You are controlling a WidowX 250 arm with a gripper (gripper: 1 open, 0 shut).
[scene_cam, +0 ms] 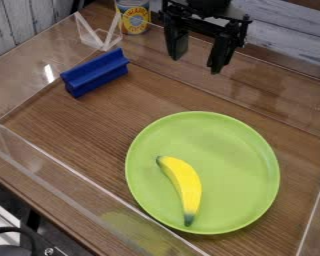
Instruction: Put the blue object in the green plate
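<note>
I'm looking down on a brown wooden tabletop (pixel 123 128), its grain running across the view, with a clear, see-through edging (pixel 83 184) along the near side and grey-white weathered planks (pixel 29 25) behind the far left corner. A lime-green plate (pixel 236 160) sits toward the near right of the surface, a yellow banana (pixel 184 186) lying inside it, left of the plate's middle. The blue block (pixel 95 74) rests on the wood at the left, well apart from the plate and near the clear edging on that side. Just beyond it is a whitish looped shape (pixel 100 32) I can't make out, and near that a can (pixel 133 16) with a yellowish label, cut off by the top of my view. My black gripper (pixel 200 54) hangs over the far part of the table, its two fingers spread apart with nothing between them; the arm above is cropped. At the lower left, dark cabling (pixel 19 238) is only partly visible.
</note>
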